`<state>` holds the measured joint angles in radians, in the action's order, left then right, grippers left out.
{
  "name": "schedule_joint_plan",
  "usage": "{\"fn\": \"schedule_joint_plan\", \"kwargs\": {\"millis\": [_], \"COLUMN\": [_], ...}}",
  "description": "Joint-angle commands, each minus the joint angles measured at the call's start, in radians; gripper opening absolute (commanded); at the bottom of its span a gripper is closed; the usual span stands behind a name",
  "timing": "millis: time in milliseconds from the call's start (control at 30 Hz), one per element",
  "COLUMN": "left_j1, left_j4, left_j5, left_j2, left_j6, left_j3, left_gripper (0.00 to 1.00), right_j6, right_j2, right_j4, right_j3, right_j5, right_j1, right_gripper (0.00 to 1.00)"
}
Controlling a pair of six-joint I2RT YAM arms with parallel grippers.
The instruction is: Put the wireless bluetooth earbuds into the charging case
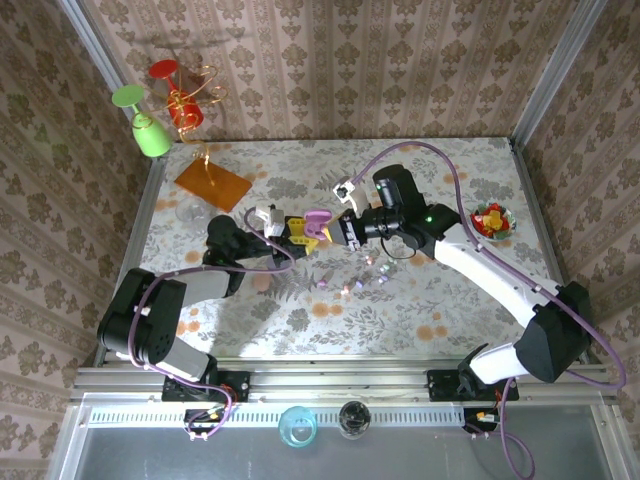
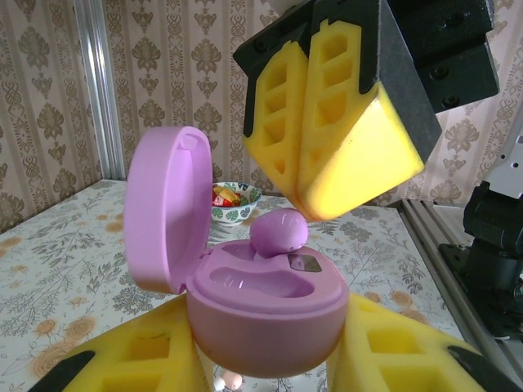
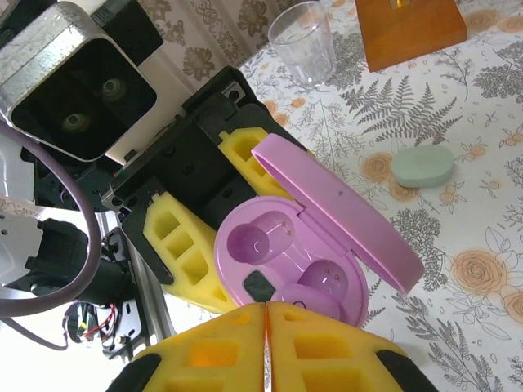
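The left gripper (image 1: pixel 297 231) is closed on the body of the pink charging case (image 2: pixel 270 302). Its yellow pads clamp the shell from both sides and hold it above the middle of the table (image 1: pixel 450 300), with the lid (image 2: pixel 163 212) swung open and standing upright on the left. The right gripper (image 2: pixel 313 192) comes in from above with its pads nearly together and only a small gap between them. Their tips touch the top of a pink earbud (image 2: pixel 278 230), which rests in the right-hand well of the case. I cannot tell whether a sliver of the bud is pinched between the pads or is only being pushed. The bud looks high and a little tilted, so I judge it is not fully seated. The other well (image 3: pixel 252 242) is empty, and a few small coloured spots show on the table, nearer and to the right of the case. The main risk is an off-centre push: the rounded, glossy bud could squirt sideways out of the well and drop to the table, since the case hangs in the air. Pressing hard could also twist the smooth shell in the left grip and tip the opening away. If the right gripper drifts left, it may knock the lid and snap it shut on an unseated bud. As the pads lift away, foam clinging to the bud could also drag it back out.
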<state>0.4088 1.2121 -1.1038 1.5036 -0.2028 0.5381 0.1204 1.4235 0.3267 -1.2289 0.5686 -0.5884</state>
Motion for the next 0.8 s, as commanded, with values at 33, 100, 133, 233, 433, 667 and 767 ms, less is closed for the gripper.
{"fn": "schedule_joint_plan", "kwargs": {"millis": [33, 100, 133, 233, 433, 667, 767], "left_j1": [-0.002, -0.002, -0.002, -0.002, -0.003, -0.017, -0.036], "left_j4": [0.049, 0.048, 0.046, 0.045, 0.045, 0.049, 0.055], "left_j5": [-0.025, -0.026, -0.025, -0.024, -0.022, -0.003, 0.01], "left_j2": [-0.035, -0.034, -0.035, -0.036, -0.038, -0.029, -0.028], "left_j6": [-0.003, -0.001, 0.0, 0.002, 0.004, 0.02, 0.025], "left_j3": [0.005, 0.005, 0.006, 0.006, 0.003, -0.009, -0.016], "left_gripper": [0.27, 0.27, 0.27, 0.27, 0.27, 0.27, 0.27], "right_j6": [0.013, 0.016, 0.016, 0.011, -0.005, -0.002, 0.002], "right_j2": [0.024, 0.024, 0.024, 0.025, 0.025, -0.024, -0.102], "right_j4": [-0.001, -0.008, -0.014, -0.019, -0.004, -0.054, -0.106], "right_j3": [-0.029, -0.031, -0.032, -0.039, -0.053, -0.017, 0.03], "right_j5": [-0.009, -0.023, -0.033, -0.051, -0.102, -0.03, 0.017], "right_j1": [-0.008, -0.011, -0.013, -0.02, -0.028, -0.032, -0.031], "right_gripper": [0.13, 0.13, 0.14, 0.15, 0.15, 0.2, 0.24]}}
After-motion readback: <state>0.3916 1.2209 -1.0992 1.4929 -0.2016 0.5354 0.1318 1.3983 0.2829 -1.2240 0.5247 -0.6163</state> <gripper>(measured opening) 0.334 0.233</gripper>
